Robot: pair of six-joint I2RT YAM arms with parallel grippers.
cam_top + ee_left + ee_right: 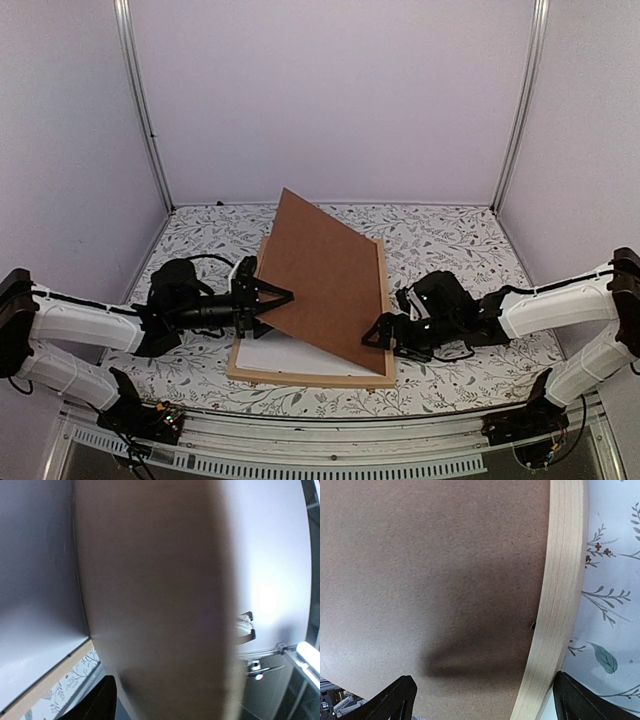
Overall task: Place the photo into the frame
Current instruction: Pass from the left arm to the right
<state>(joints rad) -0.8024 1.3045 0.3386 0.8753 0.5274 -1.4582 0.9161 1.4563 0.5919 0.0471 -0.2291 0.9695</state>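
Observation:
The light-wood frame (pixel 310 378) lies flat on the table. A white sheet (pixel 280 356) lies inside it; no print shows, so I cannot tell whether it is the photo's back. The brown backing board (pixel 325 270) stands tilted over the frame, left edge raised, right edge down by the frame's right bar. My left gripper (pixel 283 297) is opening around the board's raised left edge; the board (pixel 160 605) fills the left wrist view. My right gripper (pixel 385 335) is open at the frame's near right corner. Its fingers (pixel 400 697) straddle the board (pixel 430 570) and the frame bar (pixel 560 580).
The table is covered with a floral-patterned cloth (pixel 450 240). White walls with metal posts (pixel 145 110) close in the back and sides. A metal rail (pixel 330 440) runs along the near edge by the arm bases.

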